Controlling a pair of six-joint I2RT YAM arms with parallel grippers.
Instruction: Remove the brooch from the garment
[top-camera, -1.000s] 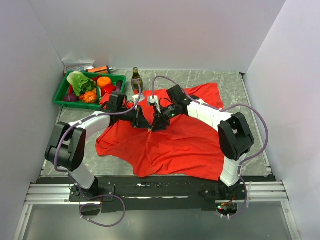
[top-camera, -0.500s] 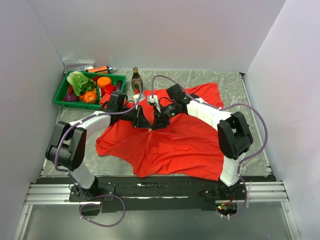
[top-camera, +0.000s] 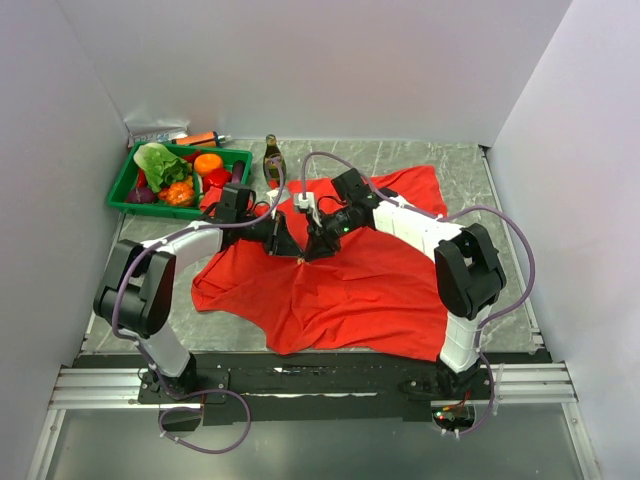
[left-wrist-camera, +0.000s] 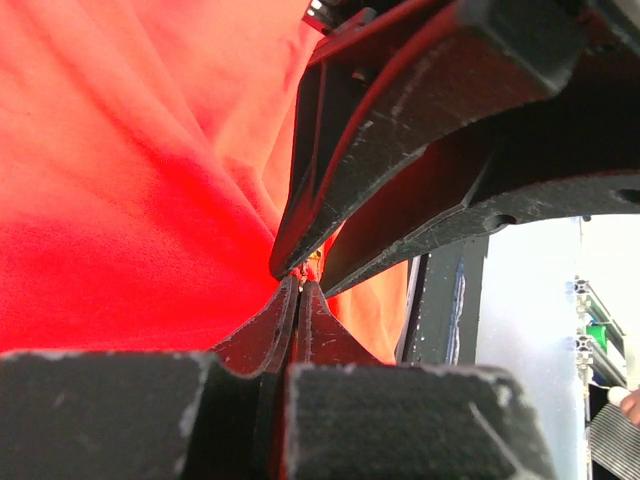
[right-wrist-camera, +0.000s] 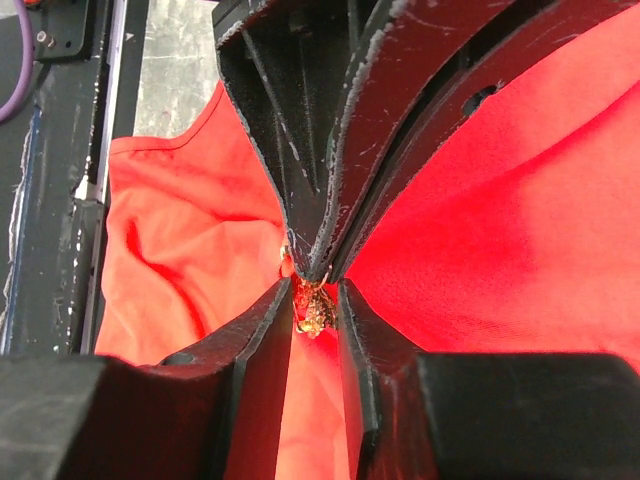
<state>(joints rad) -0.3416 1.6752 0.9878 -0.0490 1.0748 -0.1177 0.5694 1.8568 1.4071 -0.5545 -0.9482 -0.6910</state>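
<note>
The red garment (top-camera: 360, 290) lies spread over the middle of the table. Both grippers meet tip to tip at one raised spot on it. The gold brooch (right-wrist-camera: 318, 310) sits between the fingers of my right gripper (right-wrist-camera: 317, 300), and both pads touch it. My left gripper (left-wrist-camera: 300, 285) is shut, pinching a fold of the garment (left-wrist-camera: 120, 200) right beside the brooch (left-wrist-camera: 312, 264). In the right wrist view, the left gripper's fingers (right-wrist-camera: 330, 150) come down from above onto the brooch. From overhead, the left gripper (top-camera: 297, 256) and the right gripper (top-camera: 306, 256) nearly touch.
A green basket (top-camera: 125, 185) of vegetables stands at the back left, with an orange pen (top-camera: 205, 137) behind it. A small dark bottle (top-camera: 272, 160) stands upright just behind the two wrists. White walls close in the left, right and back.
The right gripper's fingers have narrowed around the brooch. Both arms have barely shifted, and the garment lies as before.
</note>
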